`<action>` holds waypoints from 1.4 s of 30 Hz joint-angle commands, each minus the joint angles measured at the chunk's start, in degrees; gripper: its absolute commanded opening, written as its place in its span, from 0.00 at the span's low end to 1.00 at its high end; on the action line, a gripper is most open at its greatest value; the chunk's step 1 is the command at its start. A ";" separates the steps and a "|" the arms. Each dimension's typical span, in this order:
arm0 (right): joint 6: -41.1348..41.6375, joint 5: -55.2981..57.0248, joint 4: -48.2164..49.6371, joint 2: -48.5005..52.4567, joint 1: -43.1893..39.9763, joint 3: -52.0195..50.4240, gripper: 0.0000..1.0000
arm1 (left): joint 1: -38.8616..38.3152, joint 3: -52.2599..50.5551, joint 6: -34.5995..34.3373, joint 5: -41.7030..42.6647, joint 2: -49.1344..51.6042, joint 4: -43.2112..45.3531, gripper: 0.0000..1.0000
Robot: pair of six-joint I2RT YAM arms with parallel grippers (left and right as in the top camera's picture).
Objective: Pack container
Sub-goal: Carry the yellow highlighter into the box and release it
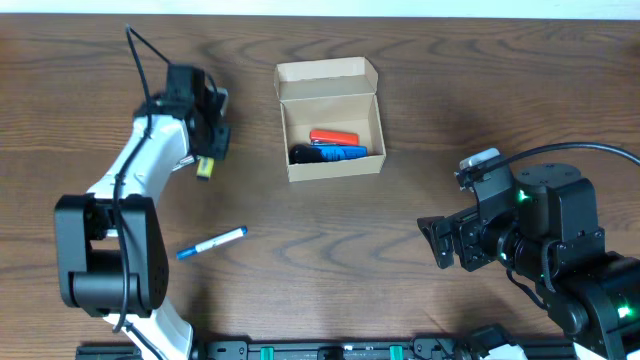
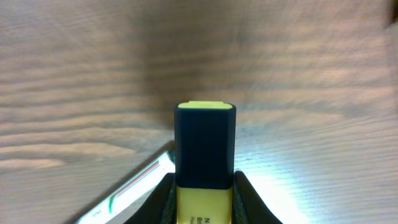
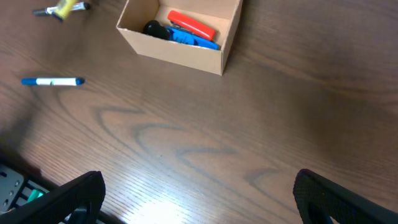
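Note:
The tan cardboard container (image 1: 331,164) stands open at the table's far middle, flap lid up, holding a red object (image 1: 333,137) and a blue and black object. It also shows in the right wrist view (image 3: 186,53). My left gripper (image 1: 209,150) is shut on a yellow highlighter with a black cap (image 2: 204,146), left of the container. A white pen (image 2: 134,190) lies on the table beneath it. A blue-capped white pen (image 1: 212,243) lies on the table nearer the front left. My right gripper (image 1: 440,243) is open and empty at the front right.
The wood table (image 1: 400,240) stretches between the container and my right gripper. A black rail (image 1: 330,350) runs along the front edge.

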 commanded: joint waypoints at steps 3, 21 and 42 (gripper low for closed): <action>-0.85 -0.15 -0.04 -0.15 -0.37 -0.17 0.99 | -4.09 9.27 -8.28 0.11 -3.93 -6.84 0.06; -0.85 -0.13 -0.04 -0.15 -0.37 -0.17 0.99 | -30.82 17.62 -38.12 9.14 -0.81 7.13 0.06; -0.85 -0.13 -0.07 -0.15 -0.37 -0.17 0.99 | -32.33 17.62 -44.19 6.16 8.96 16.76 0.06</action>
